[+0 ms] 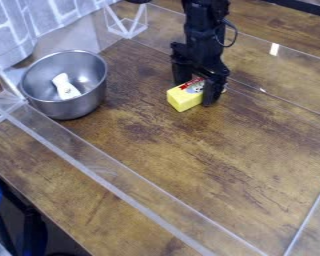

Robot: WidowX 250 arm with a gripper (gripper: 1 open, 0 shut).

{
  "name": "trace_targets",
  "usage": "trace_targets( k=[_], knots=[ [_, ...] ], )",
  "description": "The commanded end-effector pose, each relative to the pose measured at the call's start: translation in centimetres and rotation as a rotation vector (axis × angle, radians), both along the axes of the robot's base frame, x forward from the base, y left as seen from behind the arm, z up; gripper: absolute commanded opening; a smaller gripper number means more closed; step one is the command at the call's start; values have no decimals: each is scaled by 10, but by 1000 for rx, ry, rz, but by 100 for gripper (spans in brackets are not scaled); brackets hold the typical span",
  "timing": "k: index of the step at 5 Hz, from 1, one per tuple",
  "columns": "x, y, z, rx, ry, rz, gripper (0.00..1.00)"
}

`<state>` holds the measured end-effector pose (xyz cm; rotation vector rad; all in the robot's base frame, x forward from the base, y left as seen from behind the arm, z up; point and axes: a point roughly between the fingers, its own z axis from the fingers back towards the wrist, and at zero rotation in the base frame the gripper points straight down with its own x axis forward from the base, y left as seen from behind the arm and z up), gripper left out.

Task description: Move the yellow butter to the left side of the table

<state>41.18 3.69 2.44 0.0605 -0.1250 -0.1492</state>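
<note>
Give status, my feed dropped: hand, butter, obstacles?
Hand open, down around butter. Butter on table, not lifted. Bowl sits left.

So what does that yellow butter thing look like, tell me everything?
The yellow butter is a small, bright yellow block with a pale label showing a bit of red. It lies flat on the brown wooden table, to the right of the metal bowl. The black gripper points down over it with its jaws open around its far end. Whether they touch it cannot be told.
</note>
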Motion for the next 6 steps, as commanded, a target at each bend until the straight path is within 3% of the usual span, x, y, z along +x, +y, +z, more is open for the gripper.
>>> trace_targets(
  k=[1,6],
  knots=[
    [8,11,9,-1,-43,25,0],
    [4,21,37,34,-64,40,0]
  ],
)
